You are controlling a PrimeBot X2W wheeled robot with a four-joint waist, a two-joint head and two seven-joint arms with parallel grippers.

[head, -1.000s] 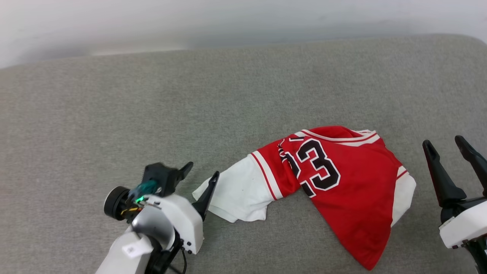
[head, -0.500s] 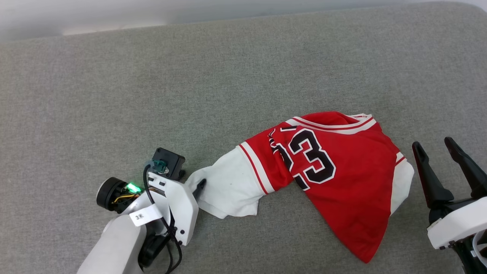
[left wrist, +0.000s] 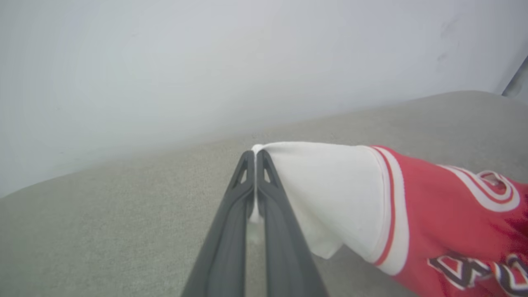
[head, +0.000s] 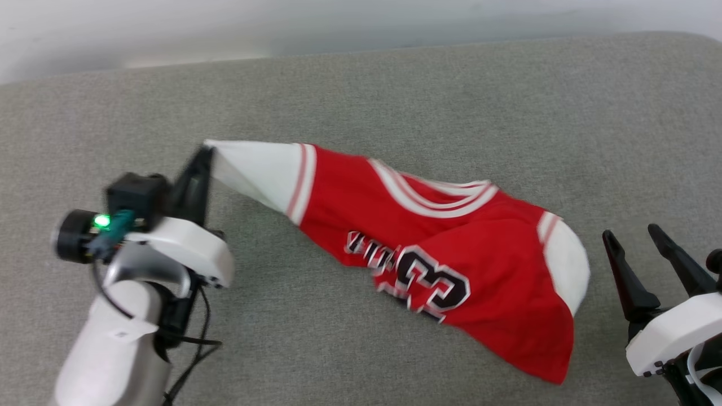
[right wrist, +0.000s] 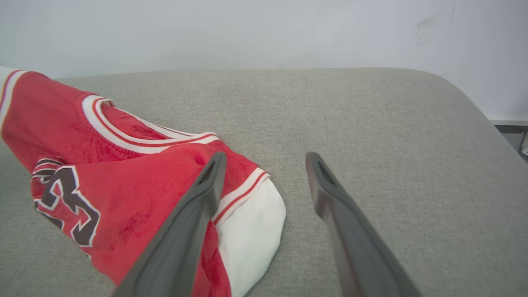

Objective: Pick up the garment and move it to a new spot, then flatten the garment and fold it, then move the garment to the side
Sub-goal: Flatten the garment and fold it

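- At the left end of the garment [head: 491, 225] [left wrist: 433, 206] [right wrist: 123, 198], the left gripper [head: 206, 151] [left wrist: 255, 152] has its jaws pressed together, pinching the edge of a white sleeve [head: 254, 169] [left wrist: 326, 189].
- The garment lies on the grey surface [head: 395, 101], stretched out rightward from the pinched sleeve.
- The pinched sleeve is raised off the surface; the red body rests on it.
- The black number faces up near the middle of the garment; the lettering is blurred.
- Just right of the garment's other sleeve [head: 564, 265] [right wrist: 251, 231], the right gripper [head: 630, 232] [right wrist: 266, 159] has its jaws spread wide, clear of the cloth.
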